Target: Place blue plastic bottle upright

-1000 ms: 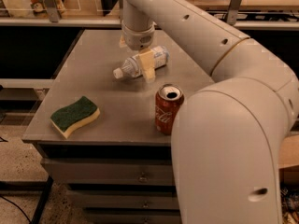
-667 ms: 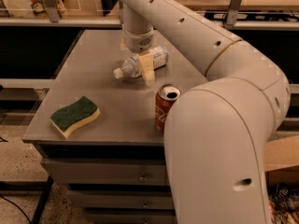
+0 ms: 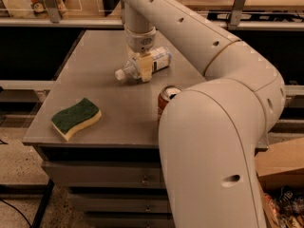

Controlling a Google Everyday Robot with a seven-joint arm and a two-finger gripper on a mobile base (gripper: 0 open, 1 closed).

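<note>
Grey cabinet top [image 3: 90, 51] with drawers beneath, cluttered shelving behind at 12 o'clock. Toward the far middle of it, lying on its side: the blue plastic bottle [image 3: 160, 59], white cap pointing to 8 o'clock, base to 2 o'clock. Planted straight down over its middle: the gripper [image 3: 142, 71]; clamped on it or merely straddling, impossible to tell. At 5 o'clock from the bottle, a red soda can [image 3: 166, 98], upright; at 8 o'clock, a green-and-yellow sponge [image 3: 76, 118], well apart. Could roll or slip out sideways if held off-centre on the round, slick wall; could topple again if released while tilted; could knock the can on a wide swing. Hidden: part of the bottle's middle behind the gripper, much of the can and the table's right edge behind the big white arm [image 3: 213, 127].
</note>
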